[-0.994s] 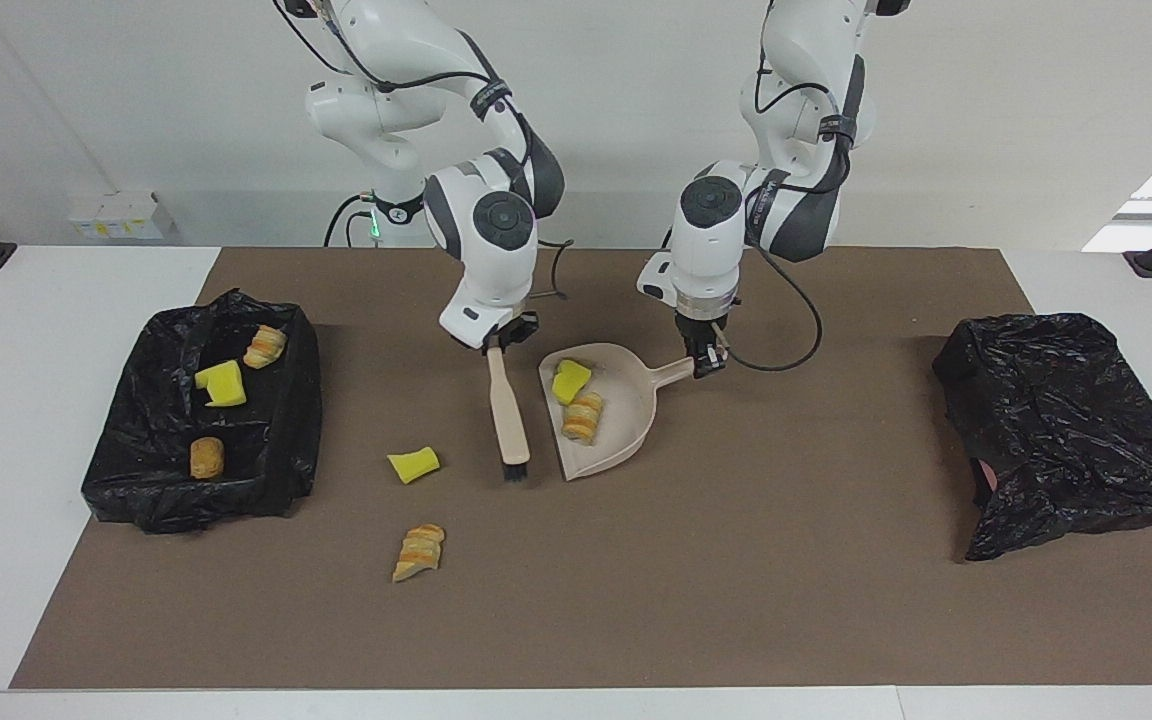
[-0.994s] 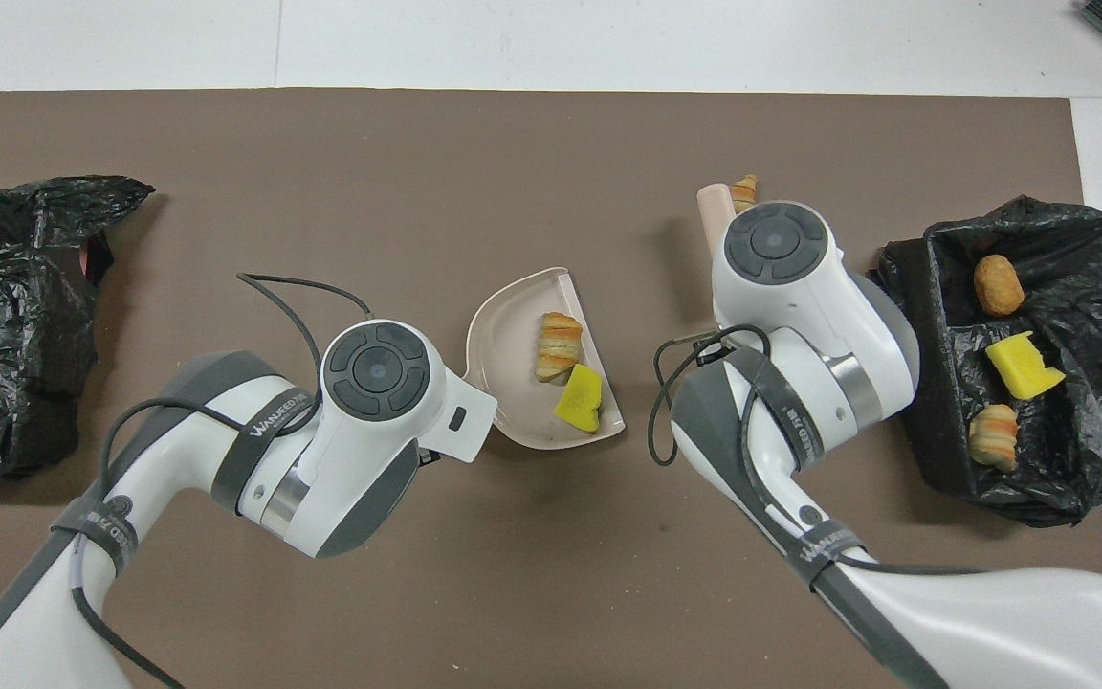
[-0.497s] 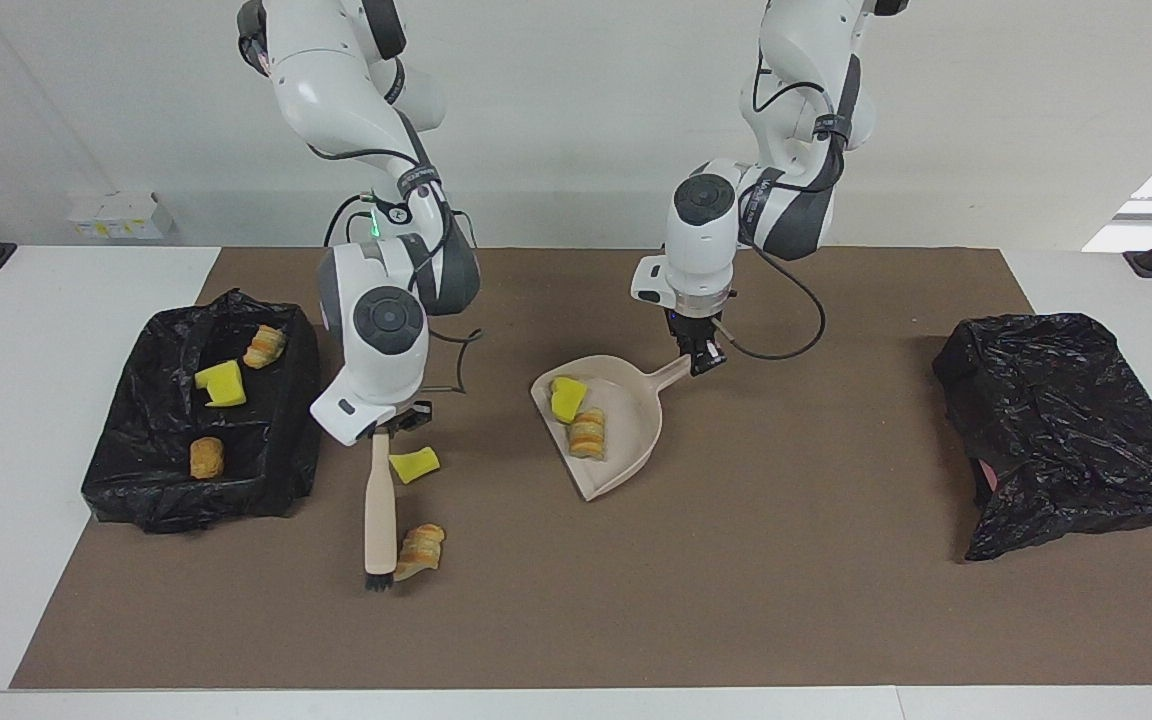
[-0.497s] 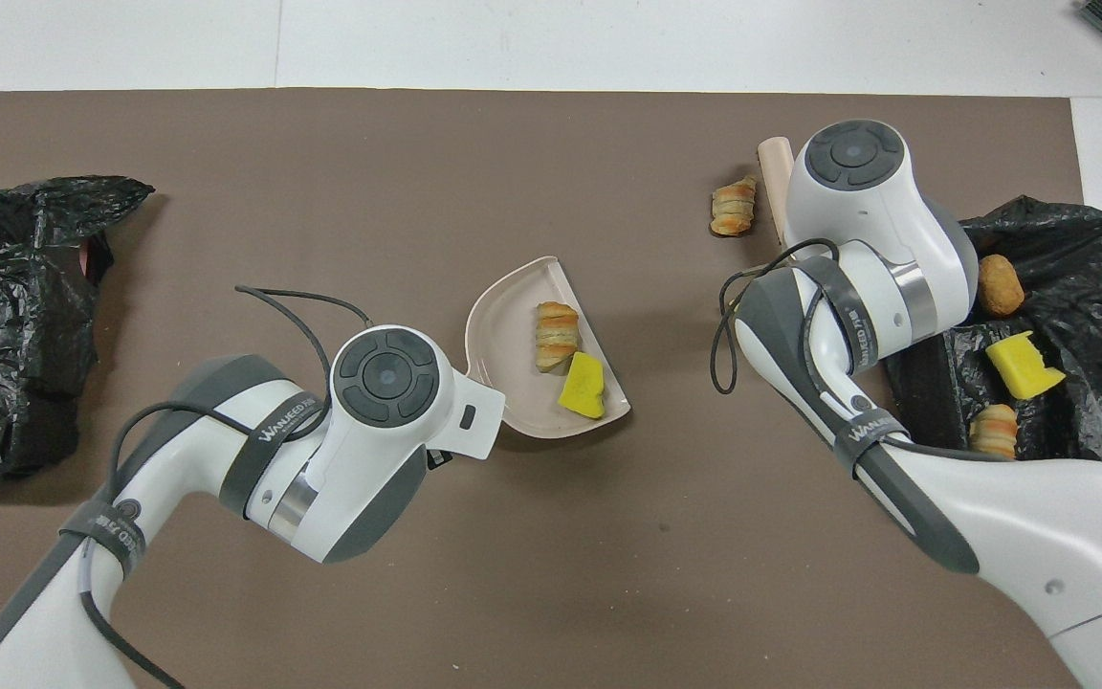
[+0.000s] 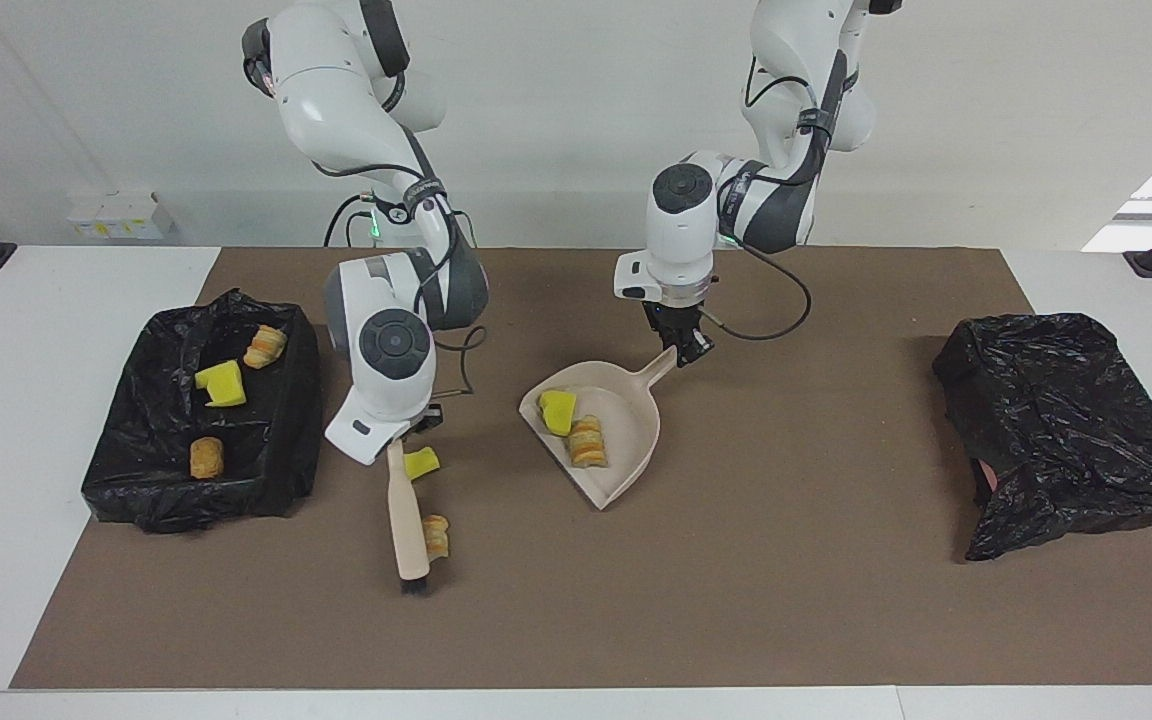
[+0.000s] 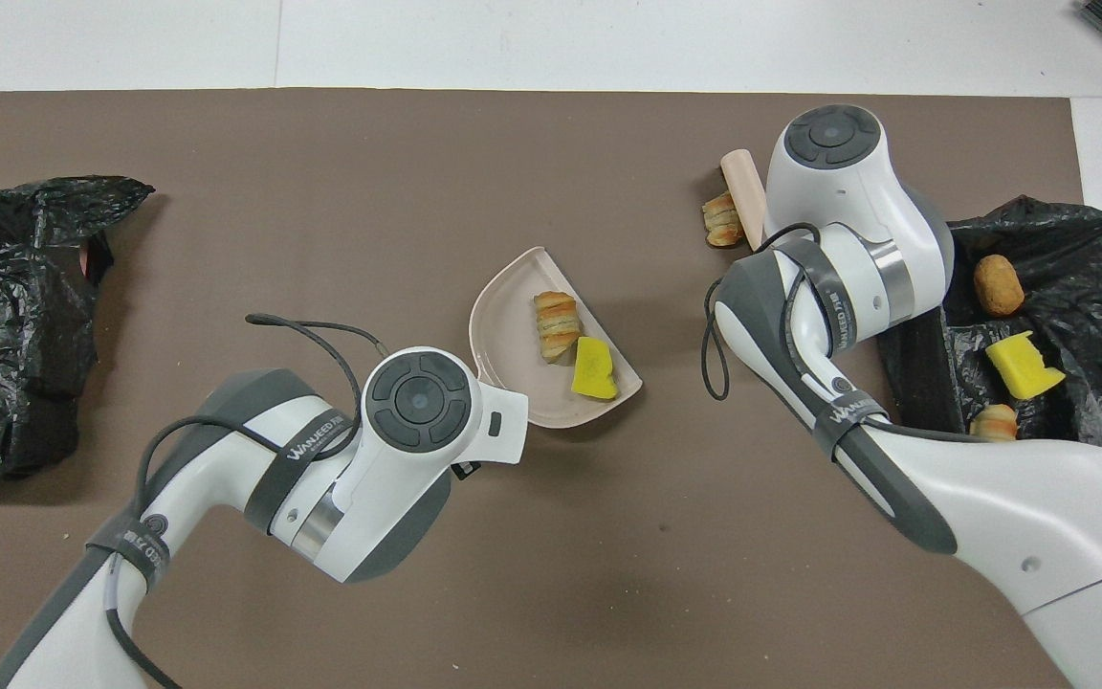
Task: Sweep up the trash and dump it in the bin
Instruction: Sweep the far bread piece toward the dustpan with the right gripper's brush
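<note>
Facing view: right gripper (image 5: 398, 432) clamps brush (image 5: 406, 520) beside loose trash (image 5: 435, 535) mid-mat, left gripper (image 5: 688, 347) clamps dustpan (image 5: 626, 440) handle; overhead view: dustpan (image 6: 513, 325) holds two scraps, so sweeping probably continues toward it.

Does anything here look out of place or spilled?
Yes. Two scraps lie loose on the mat beside the brush: a yellow chunk and a bread piece. Also, the second bin at the left arm's end looks collapsed, its bag draped over it.
</note>
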You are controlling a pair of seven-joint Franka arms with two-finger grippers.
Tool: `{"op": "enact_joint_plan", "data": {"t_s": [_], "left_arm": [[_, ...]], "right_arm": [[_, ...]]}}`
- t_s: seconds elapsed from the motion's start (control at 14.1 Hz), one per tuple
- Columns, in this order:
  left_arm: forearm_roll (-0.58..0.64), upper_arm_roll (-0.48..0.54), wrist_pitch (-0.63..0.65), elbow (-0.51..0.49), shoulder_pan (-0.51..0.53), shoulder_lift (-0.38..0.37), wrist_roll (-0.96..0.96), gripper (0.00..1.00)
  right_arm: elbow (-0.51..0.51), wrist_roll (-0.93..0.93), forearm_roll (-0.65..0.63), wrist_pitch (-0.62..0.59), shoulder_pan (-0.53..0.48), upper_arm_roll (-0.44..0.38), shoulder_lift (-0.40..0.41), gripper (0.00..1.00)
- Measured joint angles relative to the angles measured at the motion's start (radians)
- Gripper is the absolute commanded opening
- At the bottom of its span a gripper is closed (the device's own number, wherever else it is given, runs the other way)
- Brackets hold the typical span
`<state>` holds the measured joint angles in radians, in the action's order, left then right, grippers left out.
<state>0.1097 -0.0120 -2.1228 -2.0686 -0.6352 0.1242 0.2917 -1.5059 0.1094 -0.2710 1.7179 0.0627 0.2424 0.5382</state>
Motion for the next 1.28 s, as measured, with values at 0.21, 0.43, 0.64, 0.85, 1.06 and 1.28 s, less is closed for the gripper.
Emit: {"op": "enact_joint_plan", "data": {"t_s": [0.21,0.43,0.64,0.85,1.06,1.28], "left_arm": [[0.000,0.000,-0.001,-0.021,-0.007,-0.018,-0.010,0.00],[0.000,0.000,-0.001,-0.032,-0.007,-0.023,-0.005,0.00],[0.000,0.002,-0.001,-0.041,-0.007,-0.028,0.032,0.00],[0.000,0.004,-0.002,-0.056,-0.007,-0.034,0.058,0.00],[0.000,0.009,-0.008,-0.059,-0.007,-0.035,0.149,0.00],[0.000,0.016,-0.033,-0.064,-0.002,-0.035,0.299,0.00]], "right_arm": [[-0.016,0.000,0.092,-0.030,0.015,0.056,-0.005,0.00],[-0.057,-0.001,0.172,-0.031,0.024,0.092,-0.025,0.00],[-0.127,-0.001,0.195,-0.034,0.029,0.163,-0.062,0.00],[-0.149,-0.001,0.298,-0.080,0.033,0.173,-0.096,0.00],[-0.148,-0.001,0.399,-0.175,0.015,0.172,-0.156,0.00],[-0.159,-0.002,0.425,-0.235,0.011,0.174,-0.221,0.00]]}}
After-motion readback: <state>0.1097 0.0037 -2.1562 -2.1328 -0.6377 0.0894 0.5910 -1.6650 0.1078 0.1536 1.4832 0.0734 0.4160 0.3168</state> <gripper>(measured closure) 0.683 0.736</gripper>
